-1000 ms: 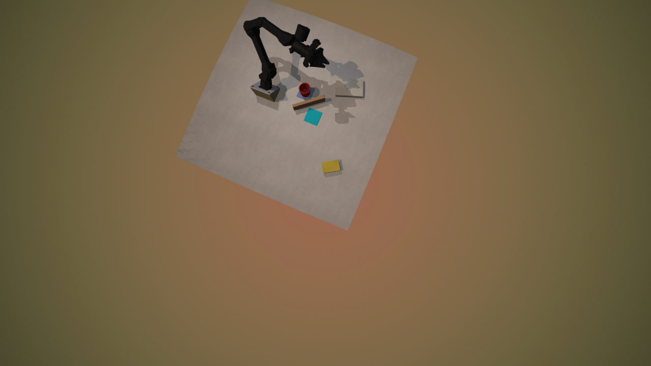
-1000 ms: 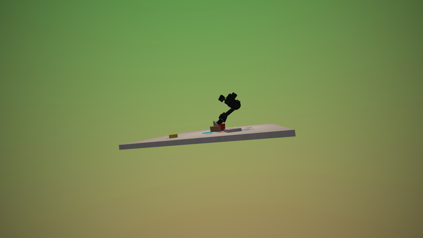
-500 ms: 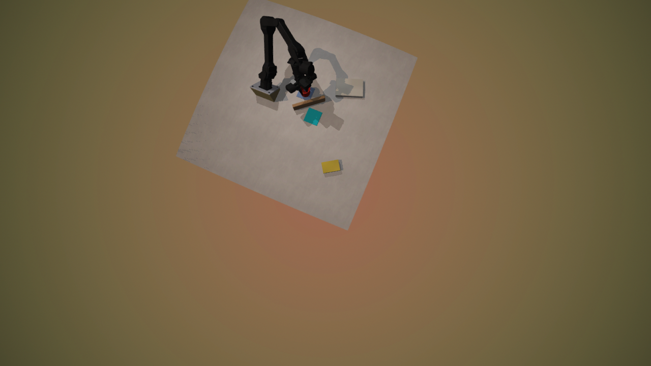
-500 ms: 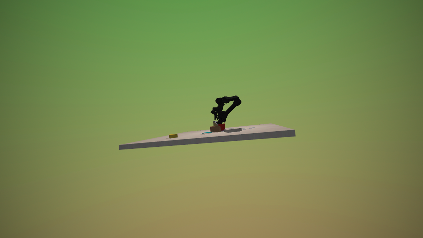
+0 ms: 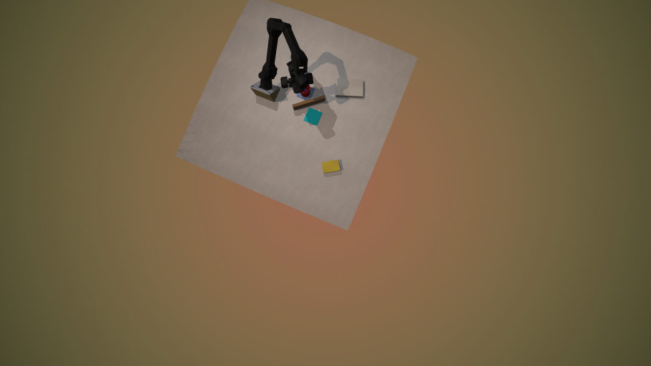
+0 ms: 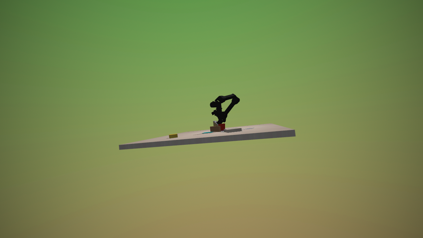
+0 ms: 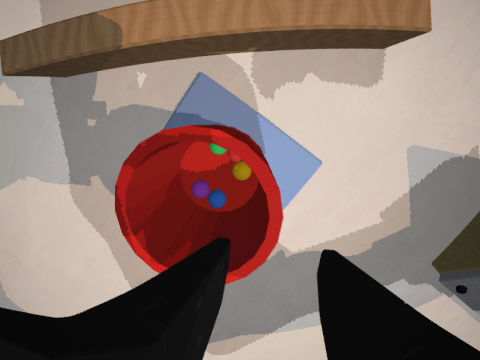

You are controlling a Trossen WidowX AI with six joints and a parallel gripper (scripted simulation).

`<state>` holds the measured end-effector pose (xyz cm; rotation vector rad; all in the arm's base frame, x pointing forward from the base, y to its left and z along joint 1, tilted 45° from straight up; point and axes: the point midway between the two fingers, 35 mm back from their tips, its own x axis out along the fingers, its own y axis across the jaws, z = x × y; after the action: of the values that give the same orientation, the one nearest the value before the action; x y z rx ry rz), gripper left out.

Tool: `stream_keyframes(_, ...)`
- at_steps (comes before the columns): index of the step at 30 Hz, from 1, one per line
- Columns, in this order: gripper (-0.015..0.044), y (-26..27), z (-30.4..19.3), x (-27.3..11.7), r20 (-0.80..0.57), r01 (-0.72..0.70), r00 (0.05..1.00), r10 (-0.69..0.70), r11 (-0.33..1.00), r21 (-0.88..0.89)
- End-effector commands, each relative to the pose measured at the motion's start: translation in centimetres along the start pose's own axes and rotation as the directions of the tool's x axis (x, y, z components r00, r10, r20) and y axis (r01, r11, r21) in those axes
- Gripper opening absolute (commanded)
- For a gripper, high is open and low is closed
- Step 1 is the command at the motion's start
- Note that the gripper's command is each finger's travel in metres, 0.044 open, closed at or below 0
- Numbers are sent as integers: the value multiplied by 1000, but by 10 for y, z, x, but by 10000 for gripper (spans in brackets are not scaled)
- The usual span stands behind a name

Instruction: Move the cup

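Tool (image 5: 298, 91) (image 6: 223, 120) (image 7: 275, 256): fingers partly spread, pinching nothing; above counter (image 5: 255, 150) (image 6: 251, 135) (image 7: 345, 215)
Cup (image 5: 305, 91) (image 6: 222, 127) (image 7: 150, 215): upright on blue pad (image 5: 299, 95) (image 7: 295, 155); marbles (image 7: 241, 171) inside
Wooden bar (image 5: 308, 103) (image 6: 215, 128) (image 7: 270, 17): 6 o'clock of cup, top view
Cyan pad (image 5: 312, 116) (image 6: 207, 132): beyond bar, 6 o'clock
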<state>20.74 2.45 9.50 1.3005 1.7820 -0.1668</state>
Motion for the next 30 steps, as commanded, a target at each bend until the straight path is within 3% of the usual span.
stream_keyframes(1,148,1,-1,1,-13,-3,1000,3,1000,17)
stream_keyframes(30,148,2,0,47,-10,-3,1000,3,1000,17)
